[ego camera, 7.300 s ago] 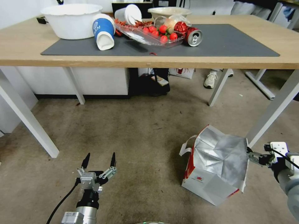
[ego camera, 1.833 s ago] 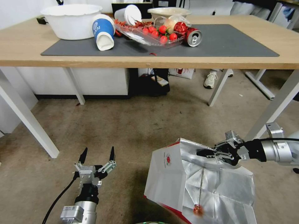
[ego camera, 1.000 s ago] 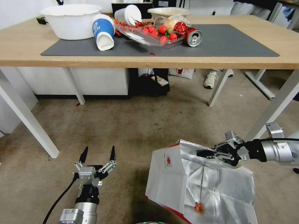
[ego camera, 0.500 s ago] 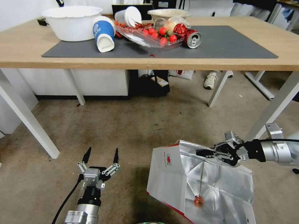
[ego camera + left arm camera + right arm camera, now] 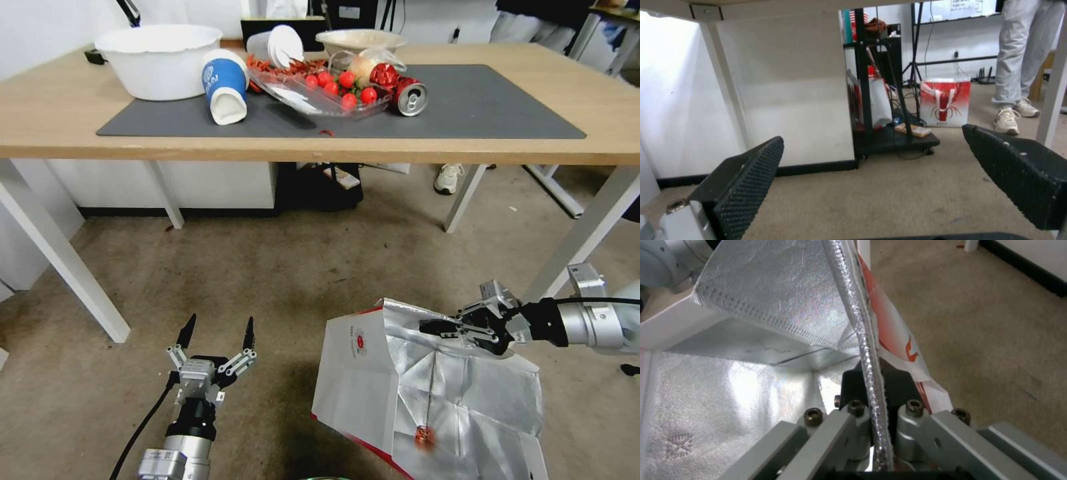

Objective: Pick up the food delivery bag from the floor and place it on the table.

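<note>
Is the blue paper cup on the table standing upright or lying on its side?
Lying on its side. The blue paper cup rests on the dark grey mat, its white closed base facing the table's front edge.

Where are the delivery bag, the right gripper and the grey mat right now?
delivery bag (image 5: 357, 380), head view, white side panel below the red logo.
right gripper (image 5: 435, 327), head view, fingertips pinching the bag's foil rim.
grey mat (image 5: 480, 107), head view, bare right part on the table.
</note>
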`<state>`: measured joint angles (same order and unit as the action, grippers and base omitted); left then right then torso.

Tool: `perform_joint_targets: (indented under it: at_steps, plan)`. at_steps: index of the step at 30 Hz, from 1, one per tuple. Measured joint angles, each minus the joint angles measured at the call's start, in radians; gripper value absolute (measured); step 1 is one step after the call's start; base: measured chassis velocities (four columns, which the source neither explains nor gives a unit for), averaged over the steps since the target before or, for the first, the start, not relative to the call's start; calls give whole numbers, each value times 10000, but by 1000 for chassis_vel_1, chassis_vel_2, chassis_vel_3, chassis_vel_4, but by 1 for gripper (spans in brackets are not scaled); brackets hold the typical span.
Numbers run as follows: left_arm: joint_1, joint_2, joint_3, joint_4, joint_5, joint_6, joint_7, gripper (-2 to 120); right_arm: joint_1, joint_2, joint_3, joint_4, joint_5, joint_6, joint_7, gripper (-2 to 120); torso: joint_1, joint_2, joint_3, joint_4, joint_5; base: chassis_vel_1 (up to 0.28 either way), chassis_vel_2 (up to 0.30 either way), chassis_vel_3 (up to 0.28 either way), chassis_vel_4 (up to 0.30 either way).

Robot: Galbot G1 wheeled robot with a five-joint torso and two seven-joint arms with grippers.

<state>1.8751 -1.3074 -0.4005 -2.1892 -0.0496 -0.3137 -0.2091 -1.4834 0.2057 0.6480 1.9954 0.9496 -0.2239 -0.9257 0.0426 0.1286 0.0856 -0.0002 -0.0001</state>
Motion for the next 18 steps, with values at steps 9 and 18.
perform_joint_targets:
  at_steps: [9,18]
  plan:
    - [-9,4,9,18,-38,-6,42,100,5,-20,0,-5,8,-1,8,0,57,379,324,0,0,0,0,0,0]
    - [-25,14,-17,18,-66,-3,43,100,12,-65,17,20,57,-1,-2,0,158,761,603,0,0,0,0,0,0]
